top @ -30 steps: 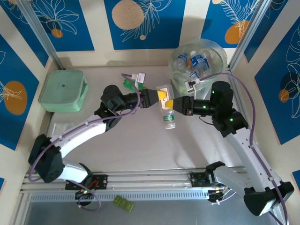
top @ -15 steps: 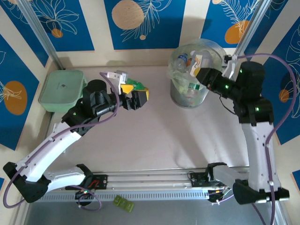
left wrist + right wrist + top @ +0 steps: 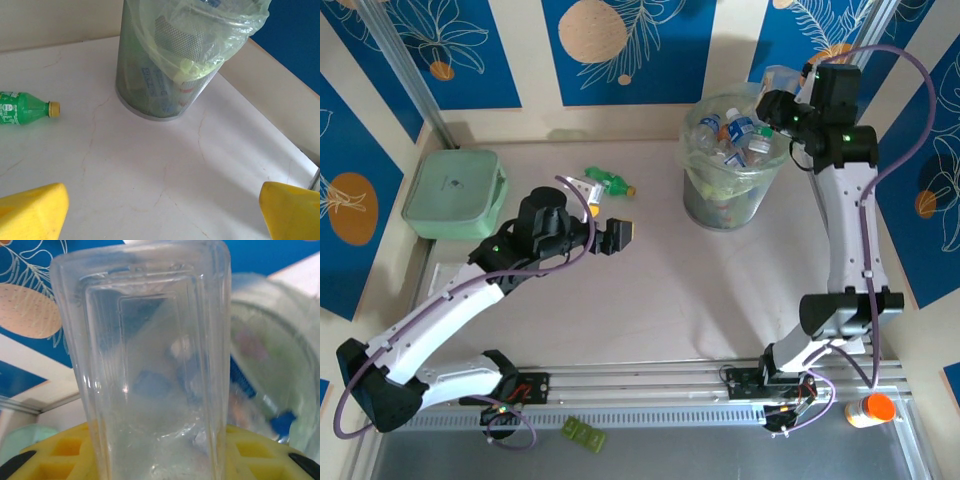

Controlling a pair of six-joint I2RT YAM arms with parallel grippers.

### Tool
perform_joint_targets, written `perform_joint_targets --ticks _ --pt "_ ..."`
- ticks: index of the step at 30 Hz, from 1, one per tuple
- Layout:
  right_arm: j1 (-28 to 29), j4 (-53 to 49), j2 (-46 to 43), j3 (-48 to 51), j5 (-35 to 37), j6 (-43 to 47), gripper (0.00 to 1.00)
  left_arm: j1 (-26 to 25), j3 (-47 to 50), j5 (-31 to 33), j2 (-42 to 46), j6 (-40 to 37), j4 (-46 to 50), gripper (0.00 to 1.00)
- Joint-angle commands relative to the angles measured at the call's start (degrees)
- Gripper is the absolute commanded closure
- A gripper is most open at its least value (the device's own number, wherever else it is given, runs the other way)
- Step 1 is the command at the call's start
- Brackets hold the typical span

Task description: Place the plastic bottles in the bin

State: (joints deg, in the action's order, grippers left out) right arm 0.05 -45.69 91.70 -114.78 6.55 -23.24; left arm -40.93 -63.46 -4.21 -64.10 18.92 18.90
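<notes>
- L gripper [image 3: 610, 225]: jaws spread wide, nothing between them, touching nothing.
- In L wrist view, yellow fingertips [image 3: 32, 210] at far L & far R corners, bare table [image 3: 165, 165] under the gap.
- Hovers over mid-table, L of the bin [image 3: 720, 205], well apart from it.
- R gripper [image 3: 775, 100]: clamped on a clear bottle [image 3: 776, 80], held up at the bin's far-R rim.
- In R wrist view, same clear bottle [image 3: 150, 365] stands upright between the yellow pads [image 3: 55, 450]. Squarish see-thru body, bin rim blurred behind on the R.
- Bin: tall, round, mesh wall w/ greenish bag liner [image 3: 200, 30] folded over the top. Several bottles [image 3: 735, 135] w/ blue labels piled inside.
- One green bottle [image 3: 608, 182] lying on its side on the table, cap toward the bin. Near L gripper on the far side, well L of the bin, not touched.
- Pale-green box [image 3: 455, 192] at far-L side of the table.
- Orange-capped bottle [image 3: 868, 408] at near-R corner, beyond the rail.
</notes>
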Motion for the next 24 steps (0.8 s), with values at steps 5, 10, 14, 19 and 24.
perform_joint_targets --ticks 5,10,14,19,24 --pt "4.9 -2.0 7.5 -6.7 5.0 15.5 0.59 0.5 1.2 -0.4 -0.6 -1.3 -2.7 0.03" --pt "8.2 -2.6 11.1 -7.5 4.8 19.0 0.59 1.0 1.5 -0.8 -0.8 -0.7 -3.2 0.03" --pt "9.9 -5.8 14.3 -9.1 6.7 19.6 0.59 1.5 1.5 -1.2 -0.7 -0.4 -3.2 0.03" --pt "10.4 -8.1 15.6 -7.4 8.2 19.5 0.59 1.7 1.8 -1.0 -0.5 -0.1 -3.3 0.03" --pt "10.9 -10.5 16.5 -8.4 11.4 18.7 0.5 2.1 1.9 -0.5 -0.8 0.4 -3.3 0.02"
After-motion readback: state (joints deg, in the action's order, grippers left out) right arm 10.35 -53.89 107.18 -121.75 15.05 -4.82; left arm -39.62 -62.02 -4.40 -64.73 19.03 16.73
